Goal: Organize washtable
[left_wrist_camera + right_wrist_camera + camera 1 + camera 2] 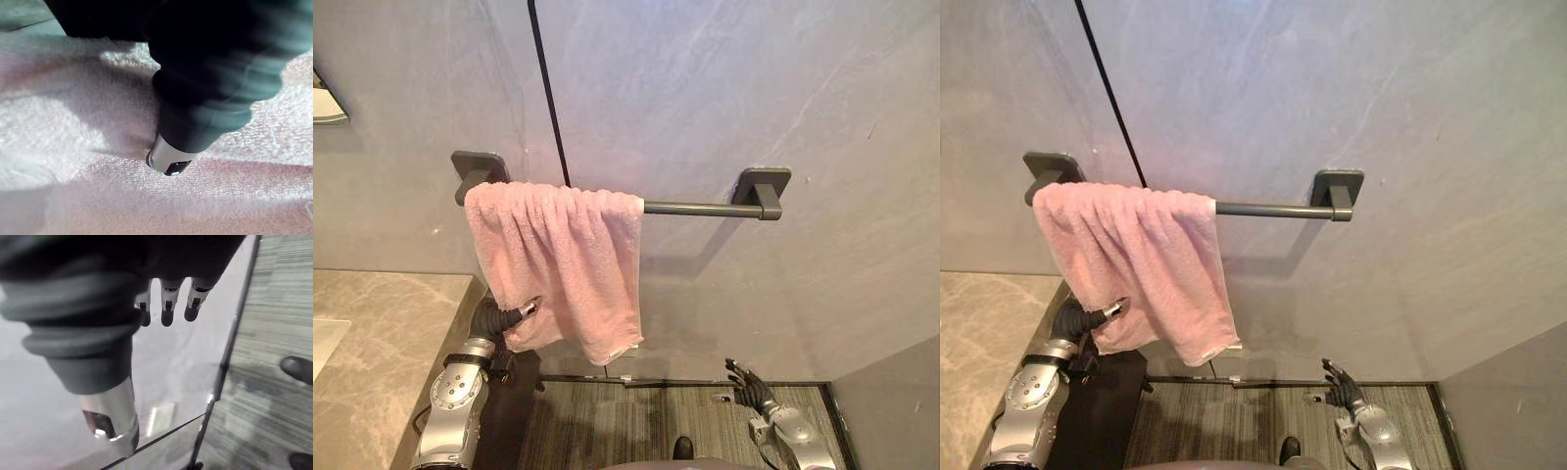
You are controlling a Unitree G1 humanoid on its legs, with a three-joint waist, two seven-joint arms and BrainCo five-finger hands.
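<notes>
**Left hand at the pink towel under the bar**

The pink towel [568,255] hangs over the towel bar [695,209], bunched toward the bar's left bracket [478,164]. The stretch of bar toward the right bracket [762,186] is bare. The cloth falls in uneven folds, and its lower edge slants down to a corner below the middle of the bar.

The left hand [504,321] is raised below the bar's left end and lies against the towel's lower left part, partly hidden by the cloth. I cannot tell whether it is clamped on the cloth. It looks placed to tug the hem and even out or spread the towel, which seems the step in hand.

The right hand [747,384] hangs low, well below the bar's right end. Its fingers are straight and apart, it holds nothing, and it is moving up toward the towel.

The bar is fixed to a grey stone-look wall [754,88] with a dark vertical seam [546,98] running down behind the towel. Below and left of the bar lies a beige marbled countertop [382,323]. A mirror's edge [325,103] shows above and left of the bar. Far beneath the bar is a striped grey floor [636,421].
</notes>
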